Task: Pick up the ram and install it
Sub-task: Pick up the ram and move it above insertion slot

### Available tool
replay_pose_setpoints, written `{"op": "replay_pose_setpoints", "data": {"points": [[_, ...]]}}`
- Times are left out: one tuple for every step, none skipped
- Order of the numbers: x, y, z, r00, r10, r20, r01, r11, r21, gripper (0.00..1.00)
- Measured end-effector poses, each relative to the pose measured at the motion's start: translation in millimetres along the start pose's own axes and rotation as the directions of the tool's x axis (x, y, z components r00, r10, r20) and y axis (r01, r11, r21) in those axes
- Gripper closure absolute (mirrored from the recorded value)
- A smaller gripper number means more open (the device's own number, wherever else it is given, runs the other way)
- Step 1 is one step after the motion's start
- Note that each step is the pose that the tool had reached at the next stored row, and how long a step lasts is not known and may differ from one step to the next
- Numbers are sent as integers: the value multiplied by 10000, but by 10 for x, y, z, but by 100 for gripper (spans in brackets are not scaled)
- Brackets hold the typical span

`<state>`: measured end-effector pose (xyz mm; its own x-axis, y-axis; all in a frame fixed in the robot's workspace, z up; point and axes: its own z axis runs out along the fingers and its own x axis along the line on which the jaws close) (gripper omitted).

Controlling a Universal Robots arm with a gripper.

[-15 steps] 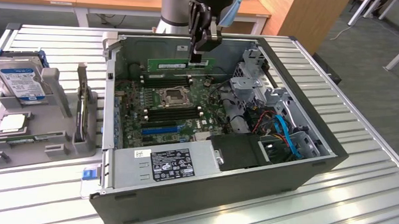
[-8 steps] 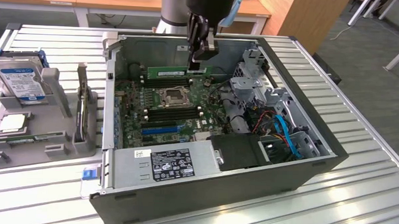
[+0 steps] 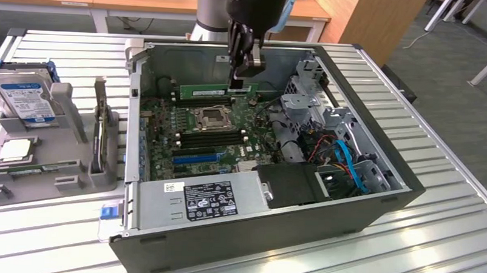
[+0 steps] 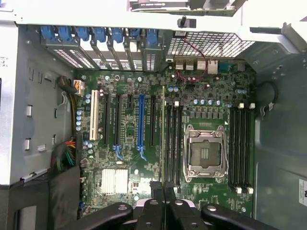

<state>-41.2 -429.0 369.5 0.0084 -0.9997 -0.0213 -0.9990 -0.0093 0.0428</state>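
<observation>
My gripper (image 3: 242, 82) hangs over the far side of the open computer case (image 3: 387, 196), shut on the ram (image 3: 206, 86). The ram is a long thin green stick held level above the motherboard (image 3: 167, 118), reaching toward the exterior view's left. In the wrist view the ram (image 4: 163, 124) shows edge-on as a thin line running out from between my gripper's (image 4: 163, 190) black fingers (image 4: 154, 188). It lies over the board just beside a bank of black memory slots (image 4: 172, 143). The open silver processor socket (image 4: 205, 153) sits between that bank and another slot bank (image 4: 240, 143).
A power supply (image 3: 200, 199) fills the case's near side, and a drive cage with blue and red cables (image 3: 344, 161) its right side in the exterior view. Left of the case, a grey fixture (image 3: 65, 136) holds a hard drive (image 3: 26, 95) and a square silver chip (image 3: 16, 150).
</observation>
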Motion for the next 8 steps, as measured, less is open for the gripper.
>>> {"op": "replay_pose_setpoints", "data": {"points": [[0,0,7,10000,0,0,0,10000,0,89],[0,-1,15,10000,0,0,0,10000,1,89],[0,-1,21,10000,0,0,0,10000,0,89],[0,-1,27,10000,1,-1,-1,10000,0,89],[0,-2,32,10000,0,0,0,10000,0,89],[1,-2,37,10000,0,0,0,10000,0,89],[1,-2,41,10000,0,1,0,10000,0,89],[1,-2,42,10000,0,0,0,10000,0,89]]}}
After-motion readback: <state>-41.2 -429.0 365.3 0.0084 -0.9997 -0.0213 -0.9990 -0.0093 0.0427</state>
